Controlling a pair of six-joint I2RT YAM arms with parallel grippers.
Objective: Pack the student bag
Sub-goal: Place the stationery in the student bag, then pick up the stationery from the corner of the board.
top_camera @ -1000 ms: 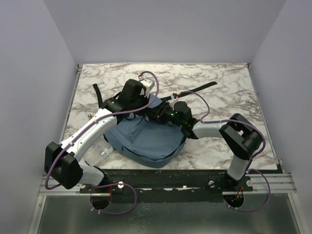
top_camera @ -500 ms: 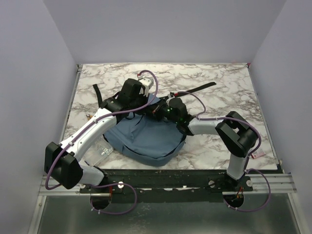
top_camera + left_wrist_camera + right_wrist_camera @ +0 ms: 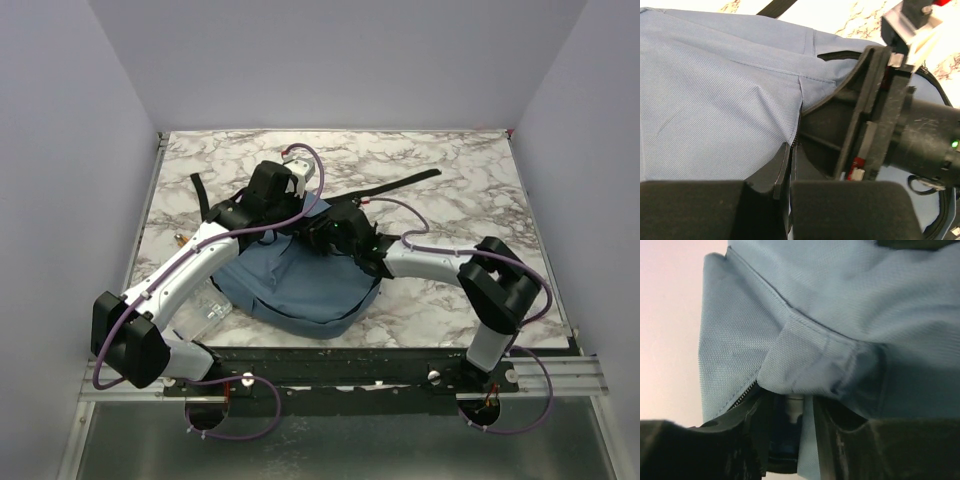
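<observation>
Marble table [image 3: 460, 190]: bearing student bag [image 3: 295, 285], lying flat at near centre. Left gripper [image 3: 790, 200]: pinching bag's zip edge [image 3: 799, 115], likely holding the mouth taut. Right gripper [image 3: 785, 440]: jaws standing apart around a fabric fold [image 3: 805, 360], gripping nothing.

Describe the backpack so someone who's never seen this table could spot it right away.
On the marble table, look at the middle, where the left arm and right arm meet. The backpack is the big soft dusty-blue mound beneath them, trimmed in black, the only large fabric thing there.
</observation>
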